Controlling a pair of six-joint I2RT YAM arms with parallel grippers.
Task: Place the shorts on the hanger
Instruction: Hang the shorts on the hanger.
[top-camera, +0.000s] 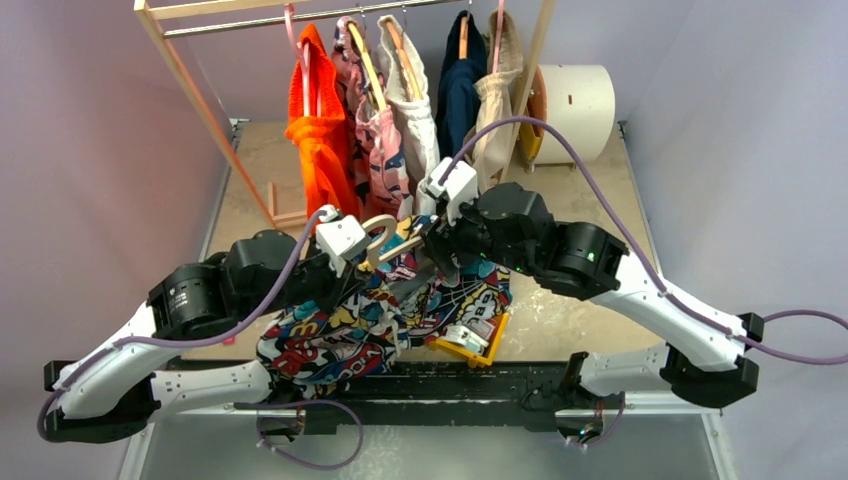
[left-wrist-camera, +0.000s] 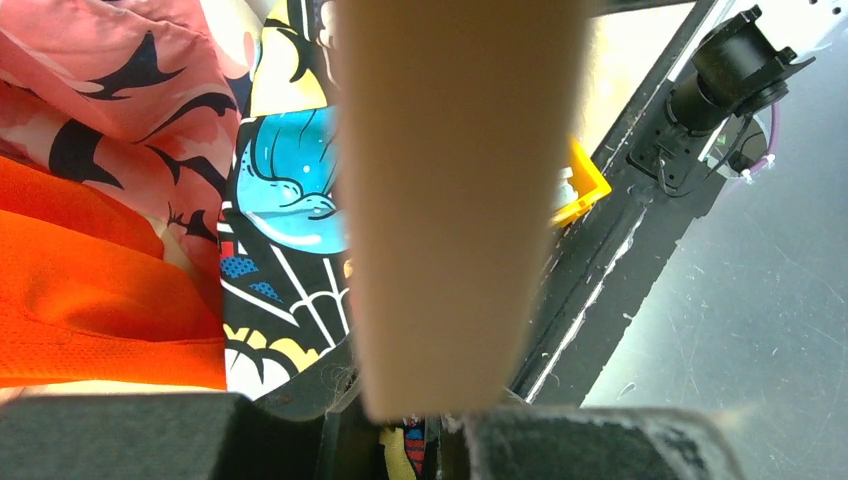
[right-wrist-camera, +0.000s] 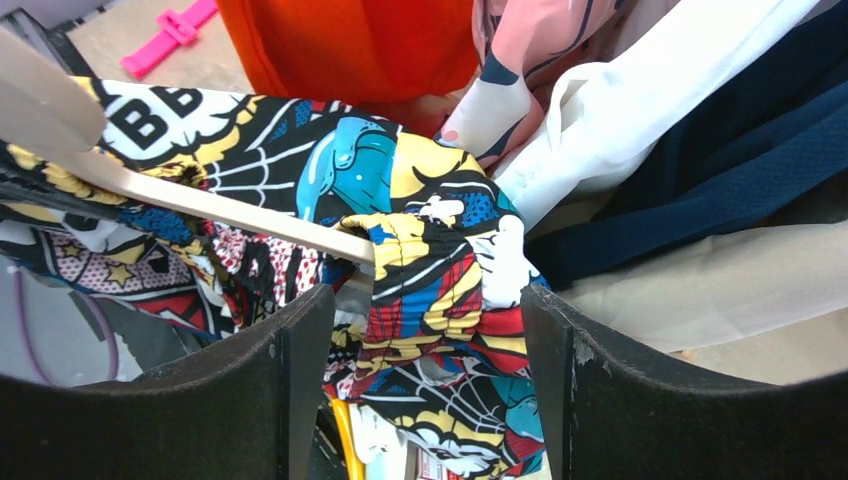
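Observation:
The shorts (top-camera: 340, 335), with a busy comic print, hang bunched over the pale hanger (top-camera: 385, 235) between the two arms. My left gripper (top-camera: 362, 258) is shut on the hanger, which fills the left wrist view as a blurred tan bar (left-wrist-camera: 450, 200) running down between the jaws (left-wrist-camera: 425, 420). The shorts (left-wrist-camera: 290, 210) show behind it. In the right wrist view the hanger's arm (right-wrist-camera: 200, 200) runs into a gathered fold of the shorts (right-wrist-camera: 440, 270). My right gripper (right-wrist-camera: 425, 370) stands open around that fold, its fingers (right-wrist-camera: 290, 370) not pressing it.
A wooden rack (top-camera: 190, 90) at the back carries an orange garment (top-camera: 320, 130), a pink patterned one (top-camera: 375, 140), then white (top-camera: 415, 110), navy (top-camera: 460, 85) and beige (top-camera: 495, 100). A white roll (top-camera: 575, 100) stands back right. A yellow object (top-camera: 470, 345) lies under the shorts.

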